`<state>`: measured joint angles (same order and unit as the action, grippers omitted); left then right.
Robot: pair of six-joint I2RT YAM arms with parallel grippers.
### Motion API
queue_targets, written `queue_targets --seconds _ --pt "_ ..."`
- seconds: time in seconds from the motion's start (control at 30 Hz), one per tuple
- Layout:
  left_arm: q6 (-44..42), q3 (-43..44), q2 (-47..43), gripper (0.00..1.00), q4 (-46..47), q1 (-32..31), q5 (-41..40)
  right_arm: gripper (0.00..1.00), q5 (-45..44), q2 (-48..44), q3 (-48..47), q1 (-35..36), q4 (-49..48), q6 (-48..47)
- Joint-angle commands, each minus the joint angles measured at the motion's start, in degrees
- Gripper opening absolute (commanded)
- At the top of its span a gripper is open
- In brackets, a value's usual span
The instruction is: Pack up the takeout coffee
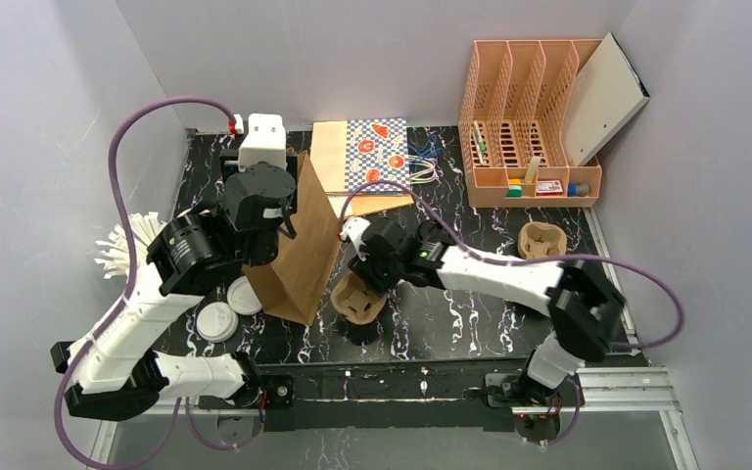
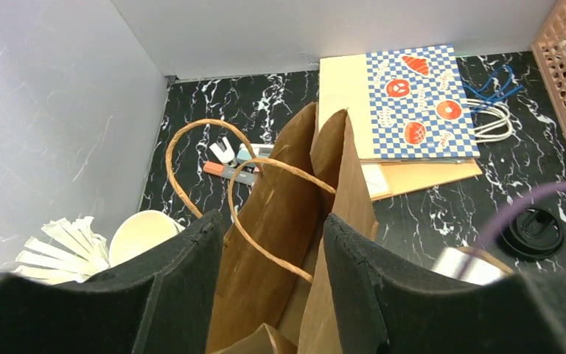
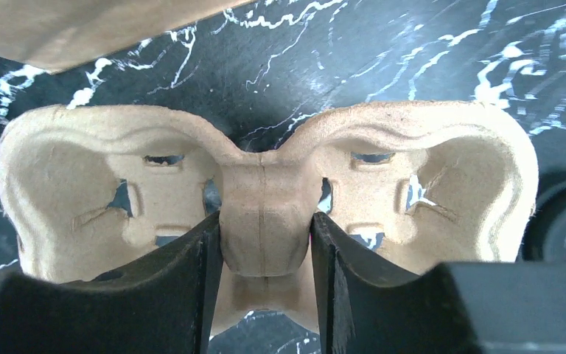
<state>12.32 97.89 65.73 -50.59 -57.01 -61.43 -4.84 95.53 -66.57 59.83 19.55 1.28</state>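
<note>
Your right hand (image 3: 264,234) is closing across the middle ridge of the cup carrier (image 3: 383,155), whose long axis runs side to side across the fingers, just right of the standing paper bag (image 1: 304,245). Your left hand (image 2: 273,225) is part open at the bag's top. The lidded coffee cups (image 1: 217,320) sit on the worktop (image 1: 450,323) left of the bag, nearer your left arm and across the bag from the carrier.

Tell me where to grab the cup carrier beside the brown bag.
Grip the carrier by the raised ridge between its two wells, coming down from above. The ridge is narrow and upright, so fingers fit either side; the rims flare wide. The right hand straddles it now.
</note>
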Motion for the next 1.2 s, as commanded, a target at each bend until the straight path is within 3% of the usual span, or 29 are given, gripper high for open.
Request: queue_targets --seconds 0.0,0.17,0.37,0.87,1.17 --pt "-1.13 2.39 3.08 0.51 1.53 7.33 8.03 0.52 -4.45 -11.57 5.70 0.26 -6.73 2.07" --pt "-0.29 7.68 9.35 0.52 -1.57 19.28 21.31 0.48 -6.90 -23.12 12.25 0.27 -10.28 4.66" --pt "-1.01 13.08 9.68 0.52 -4.96 30.63 24.45 0.45 -6.91 -28.54 12.77 0.26 -8.44 5.93" --pt "1.83 4.55 7.19 0.58 -5.62 33.79 18.00 0.44 -6.15 -32.52 6.67 0.28 -4.85 3.92" --pt "0.78 -2.27 7.90 0.45 -0.68 37.67 24.60 0.43 -3.87 -34.63 4.77 0.26 -5.09 4.43"
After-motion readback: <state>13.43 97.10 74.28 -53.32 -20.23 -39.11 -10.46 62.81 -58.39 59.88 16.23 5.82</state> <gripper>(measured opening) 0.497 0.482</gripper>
